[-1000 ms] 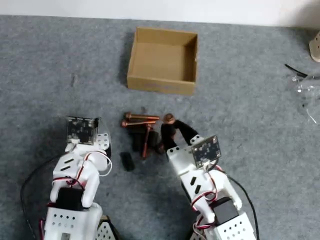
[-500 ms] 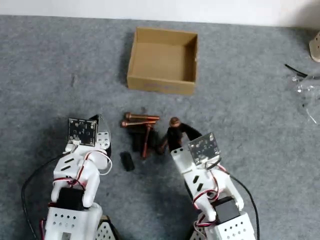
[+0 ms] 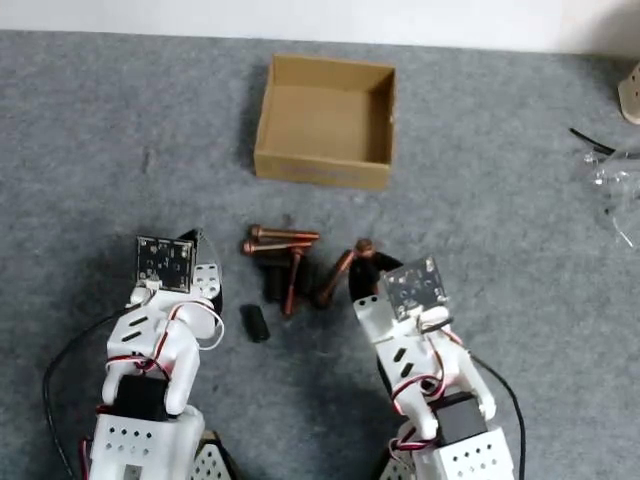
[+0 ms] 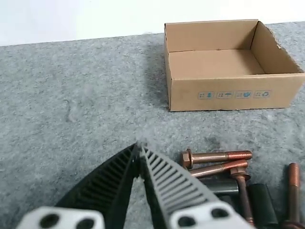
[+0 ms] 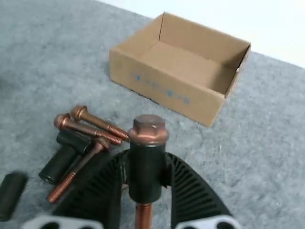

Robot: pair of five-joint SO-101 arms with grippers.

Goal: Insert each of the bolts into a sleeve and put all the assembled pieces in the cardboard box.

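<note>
My right gripper point(image 5: 147, 164) is shut on a black sleeve point(image 5: 146, 171) with a copper bolt through it, the bolt's head point(image 5: 147, 129) sticking out on top. In the high view this gripper point(image 3: 366, 270) sits right of the loose parts. Three bolts point(image 3: 285, 235) point(image 3: 278, 247) point(image 3: 292, 280) and a fourth bolt point(image 3: 335, 278) lie on the carpet with several black sleeves point(image 3: 274, 285) point(image 3: 255, 322). The cardboard box point(image 3: 325, 160) stands open beyond them. My left gripper point(image 4: 139, 149) is shut with nothing in it, left of the bolts point(image 4: 214, 156).
Grey carpet point(image 3: 500, 200) covers the table, with free room on both sides of the box. Clear plastic scraps and a black wire point(image 3: 605, 160) lie at the far right edge, beside a pale object point(image 3: 630, 92).
My right gripper has drawn back to the right with the sleeve and bolt, uncovering a bolt lying beside it. The left arm has hardly moved.
</note>
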